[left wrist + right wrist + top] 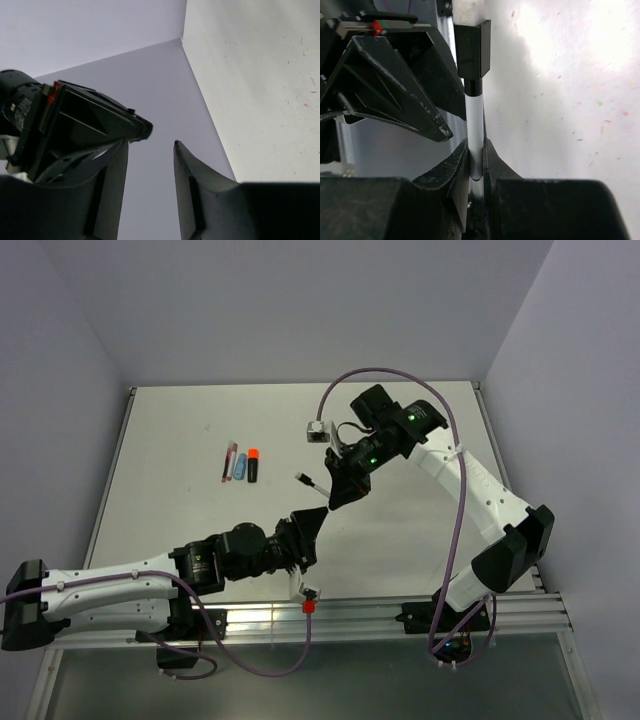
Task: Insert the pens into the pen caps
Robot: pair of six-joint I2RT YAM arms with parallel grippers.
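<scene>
My right gripper (335, 498) (476, 147) is shut on a slim white pen (475, 125) (316, 485) and holds it above the table's middle. A black cap (472, 50) (302, 478) sits on the pen's far end. My left gripper (316, 518) (150, 144) is open and empty, its fingers (415, 107) just beside the right gripper's tip; nothing lies between its jaws. On the table to the left lie a slim red pen (227, 462), a light-blue marker (240, 464) and a black marker with an orange end (253, 463). No loose caps show.
The white table (420, 540) is walled at the back and on both sides. An aluminium rail (380, 612) runs along the near edge. The right arm's purple cable (400, 375) loops over the back of the table.
</scene>
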